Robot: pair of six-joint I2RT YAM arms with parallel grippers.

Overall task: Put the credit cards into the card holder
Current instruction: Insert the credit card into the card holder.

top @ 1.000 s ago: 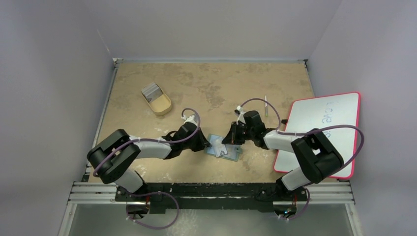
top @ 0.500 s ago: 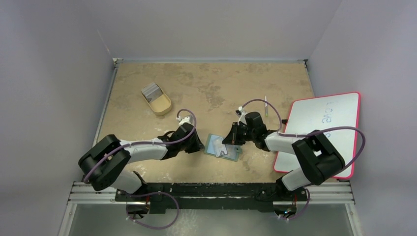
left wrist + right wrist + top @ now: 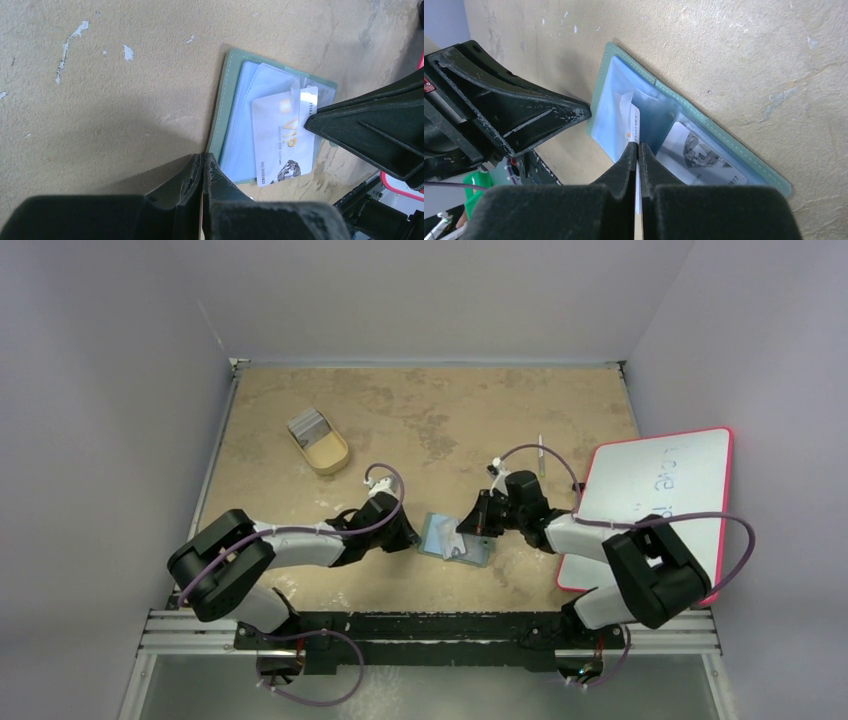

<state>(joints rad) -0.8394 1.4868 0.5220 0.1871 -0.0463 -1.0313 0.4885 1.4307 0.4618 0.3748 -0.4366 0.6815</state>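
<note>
Pinching a card (image 3: 633, 127) in our right gripper (image 3: 637, 150), we see the open wallet (image 3: 220, 110) beneath it; our left gripper (image 3: 202, 162) pinches its edge.

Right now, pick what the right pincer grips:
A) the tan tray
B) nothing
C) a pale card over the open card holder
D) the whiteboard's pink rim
C: the right wrist view shows the right pincer shut on the edge of a pale card above the open card holder.

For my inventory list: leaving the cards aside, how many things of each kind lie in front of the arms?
Tray: 1
Holder: 1
Whiteboard: 1
Pen-like stick: 1
Total: 4
</note>
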